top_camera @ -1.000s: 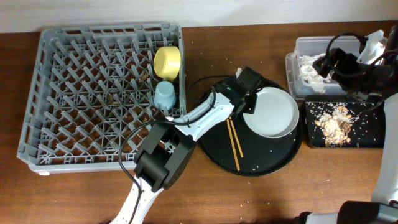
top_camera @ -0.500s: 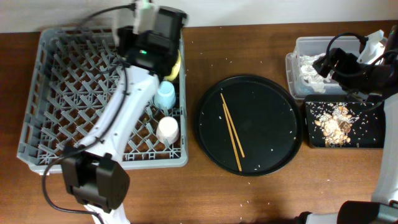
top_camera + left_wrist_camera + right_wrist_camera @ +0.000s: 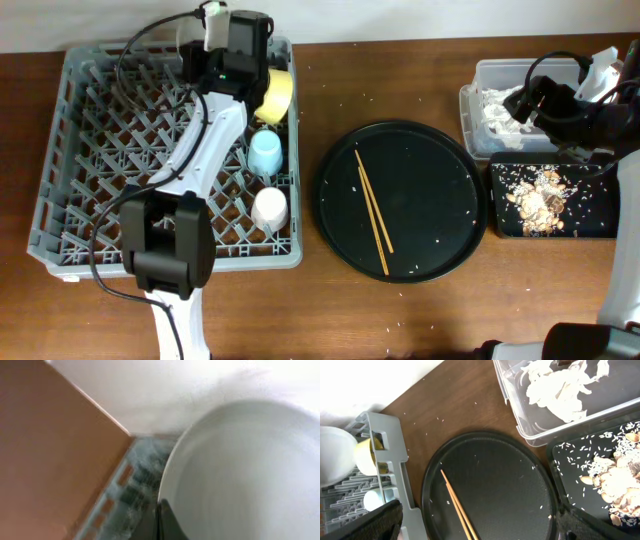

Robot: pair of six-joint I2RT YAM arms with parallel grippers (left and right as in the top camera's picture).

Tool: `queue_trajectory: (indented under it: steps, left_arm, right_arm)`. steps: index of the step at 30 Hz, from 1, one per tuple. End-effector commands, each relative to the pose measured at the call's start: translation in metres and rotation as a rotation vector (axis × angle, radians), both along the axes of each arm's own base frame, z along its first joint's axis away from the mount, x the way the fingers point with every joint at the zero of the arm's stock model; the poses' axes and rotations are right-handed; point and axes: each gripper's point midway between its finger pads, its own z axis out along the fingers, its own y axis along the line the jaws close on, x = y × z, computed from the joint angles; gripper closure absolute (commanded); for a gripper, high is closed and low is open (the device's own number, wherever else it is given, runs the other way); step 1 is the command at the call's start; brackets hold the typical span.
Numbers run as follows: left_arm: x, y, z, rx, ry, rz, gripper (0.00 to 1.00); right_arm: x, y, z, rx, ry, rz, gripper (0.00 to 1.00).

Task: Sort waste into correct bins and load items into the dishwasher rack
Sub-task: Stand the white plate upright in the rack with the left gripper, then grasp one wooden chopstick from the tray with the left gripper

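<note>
Carrying the white plate [image 3: 240, 475] above the far side of the dishwasher rack [image 3: 100, 130], the left gripper [image 3: 162, 517] is pinching it by the rim only.
Risk, as I am judging it: a rim pinch is leaving the plate free to swing or slip. It is hanging close to the yellow bowl [image 3: 275, 95] and light blue cup [image 3: 265, 155], so lowering could be knocking them or laying it flat across the pegs. It is also sitting near the back wall and could be dropping outside. The right gripper [image 3: 480, 527] is hovering wide open and empty by the clear tub [image 3: 470, 105]. Against a second ago, the plate is no longer lying on the round black tray [image 3: 430, 200], which is now carrying only chopsticks [image 3: 373, 215] and crumbs.
</note>
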Motion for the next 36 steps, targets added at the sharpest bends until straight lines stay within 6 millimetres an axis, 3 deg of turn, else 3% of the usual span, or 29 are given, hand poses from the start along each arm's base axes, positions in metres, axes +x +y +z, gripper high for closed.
queue_trajectory:
  steps: [1, 3, 9, 10, 11, 13, 14, 15, 16, 18, 19, 21, 24, 27, 29, 34, 36]
  left_arm:
    - [0.000, 0.002, 0.028, 0.168, 0.051, 0.023, 1.00]
    - [0.003, -0.005, 0.034, 0.176, 0.030, 0.005, 1.00]
    - [0.011, -0.039, -0.020, 0.044, 0.191, -0.224, 0.97]
    - [0.010, -0.038, -0.022, 0.046, 0.204, -0.224, 0.82]
    - [0.009, -0.038, -0.023, 0.047, 0.210, -0.224, 0.60]
    - [0.009, -0.041, -0.019, 0.042, 0.202, -0.235, 0.42]
    - [0.005, -0.047, -0.008, 0.040, 0.198, -0.250, 0.40]
    - [0.000, -0.063, 0.005, 0.014, 0.202, -0.316, 0.40]
    - [-0.016, -0.101, 0.016, -0.088, 0.231, -0.455, 0.40]
    - [-0.068, -0.193, -0.001, -0.440, 0.342, -0.707, 0.40]
    - [-0.109, -0.252, -0.029, -0.639, 0.485, -0.823, 0.40]
    - [-0.144, -0.283, -0.067, -0.790, 0.568, -0.696, 0.40]
    - [-0.185, -0.341, -0.125, -0.817, 0.759, -0.757, 0.39]
    - [-0.215, -0.369, -0.176, -0.892, 0.924, -0.748, 0.39]
    - [-0.222, -0.371, -0.198, -0.918, 0.975, -0.709, 0.39]
    - [-0.225, -0.365, -0.207, -0.927, 0.989, -0.649, 0.40]
    - [-0.225, -0.361, -0.220, -0.944, 0.997, -0.591, 0.40]
  right_arm:
    - [0.001, 0.001, -0.001, -0.012, 0.000, 0.009, 0.02]
    - [0.001, 0.001, -0.001, -0.012, 0.001, 0.009, 0.02]
    - [0.000, 0.001, -0.002, -0.011, 0.005, 0.009, 0.02]
    - [0.000, 0.001, -0.002, -0.011, 0.005, 0.009, 0.01]
    - [0.000, 0.001, -0.002, -0.011, 0.005, 0.009, 0.01]
    - [0.000, 0.001, -0.002, -0.011, 0.006, 0.009, 0.01]
    - [0.000, 0.001, -0.002, -0.011, 0.006, 0.009, 0.02]
    - [0.000, 0.001, -0.002, -0.011, 0.006, 0.009, 0.01]
    - [0.000, 0.001, -0.002, -0.010, 0.006, 0.009, 0.02]
    - [-0.001, 0.001, -0.002, -0.010, 0.008, 0.009, 0.01]
    - [-0.001, 0.001, -0.002, -0.010, 0.009, 0.009, 0.02]
    - [-0.001, 0.001, -0.003, -0.008, 0.012, 0.009, 0.02]
    - [-0.002, 0.001, -0.003, -0.008, 0.012, 0.009, 0.02]
    - [-0.002, 0.001, -0.003, -0.007, 0.015, 0.009, 0.02]
    - [-0.002, 0.001, -0.003, -0.008, 0.016, 0.009, 0.02]
    - [-0.002, 0.001, -0.004, -0.008, 0.016, 0.009, 0.02]
    - [0.000, 0.001, -0.007, -0.005, 0.025, 0.009, 0.02]
